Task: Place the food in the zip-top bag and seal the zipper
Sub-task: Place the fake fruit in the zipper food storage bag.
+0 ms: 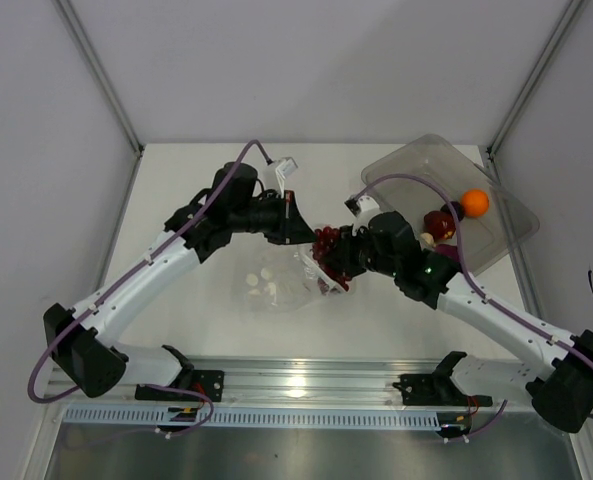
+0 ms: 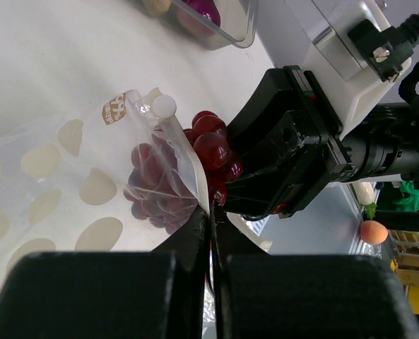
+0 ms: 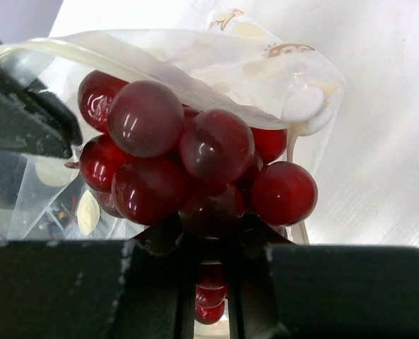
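Kim: Black fingers of the right end effector (image 3: 210, 244) fill the bottom of its wrist view, pinched together on the underside of the bunch of dark red grapes (image 3: 188, 162). Which way does the bunch have to go from there?

Raj: Straight ahead of those fingers. The zip-top bag (image 1: 271, 285) lies on the bench (image 1: 176, 180) about the middle, between the two arms. Its mouth is turned toward the right arm and its body runs off toward the bench's left edge. So the bag's long axis roughly lines up with the right arm's reach.

Kim: Is the bunch inside?

Raj: Partly, I'd judge. From the left wrist view some grapes show through the film, and others sit bare at the mouth, outside the zipper (image 2: 177, 141).

Kim: And who holds the mouth?

Raj: The left end effector (image 2: 210, 219). Its fingers are together with the bag's lip clamped between them, and that lip arches over the top of the bunch. The lower lip I cannot make out.

Kim: So what does the coming move turn on?

Raj: Most likely a release of the bunch at the bag's mouth, without a further push along that axis. The right arm is also the nearer one to the clear bin (image 1: 416, 160) at the far right corner, where the orange ball (image 1: 475, 203) and other pieces lie.
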Tool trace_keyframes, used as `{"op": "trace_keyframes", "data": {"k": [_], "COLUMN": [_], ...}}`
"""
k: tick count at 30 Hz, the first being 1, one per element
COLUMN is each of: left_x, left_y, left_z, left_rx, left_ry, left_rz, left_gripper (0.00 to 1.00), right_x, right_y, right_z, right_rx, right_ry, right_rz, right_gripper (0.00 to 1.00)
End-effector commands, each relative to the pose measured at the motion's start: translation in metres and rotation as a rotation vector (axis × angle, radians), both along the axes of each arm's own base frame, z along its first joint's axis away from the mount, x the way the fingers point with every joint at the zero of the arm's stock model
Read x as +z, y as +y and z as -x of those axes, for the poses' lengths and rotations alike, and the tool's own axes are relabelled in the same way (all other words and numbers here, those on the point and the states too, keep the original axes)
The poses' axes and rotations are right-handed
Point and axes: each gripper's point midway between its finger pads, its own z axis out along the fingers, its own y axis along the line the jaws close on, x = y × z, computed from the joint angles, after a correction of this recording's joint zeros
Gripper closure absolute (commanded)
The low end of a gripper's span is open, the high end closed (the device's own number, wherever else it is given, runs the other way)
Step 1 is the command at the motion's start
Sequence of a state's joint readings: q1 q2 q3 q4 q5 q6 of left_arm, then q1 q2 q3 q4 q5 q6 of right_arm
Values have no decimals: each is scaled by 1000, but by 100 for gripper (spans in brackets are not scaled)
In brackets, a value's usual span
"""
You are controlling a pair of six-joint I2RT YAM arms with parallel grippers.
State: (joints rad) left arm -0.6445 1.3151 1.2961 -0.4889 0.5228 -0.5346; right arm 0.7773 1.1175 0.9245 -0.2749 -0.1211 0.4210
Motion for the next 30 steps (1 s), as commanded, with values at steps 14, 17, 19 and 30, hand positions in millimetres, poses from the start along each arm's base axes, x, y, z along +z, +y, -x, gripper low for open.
{"op": "trace_keyframes", "data": {"k": [14,17,19,30], "left_x": [-1,-6,-6,1], "left_y": [16,15,13,4], "left_z": [-17,-24,-28,-3], "left_rx": [108,117,116,13], "left_ry": [-59,-52,-54,-8], "left_rz": [-69,-88,-91,3], "left_gripper": [99,99,100,100], "right_x": [-6,-10,-7,-12], "right_y": [3,-3,-6,7], "right_z": [21,30,36,14], "right_rx": [138,156,173,118], "right_ry": [-71,-83,-92,-27], "right_rz": [247,259,246,279], "right_gripper": [83,83,83,64]}}
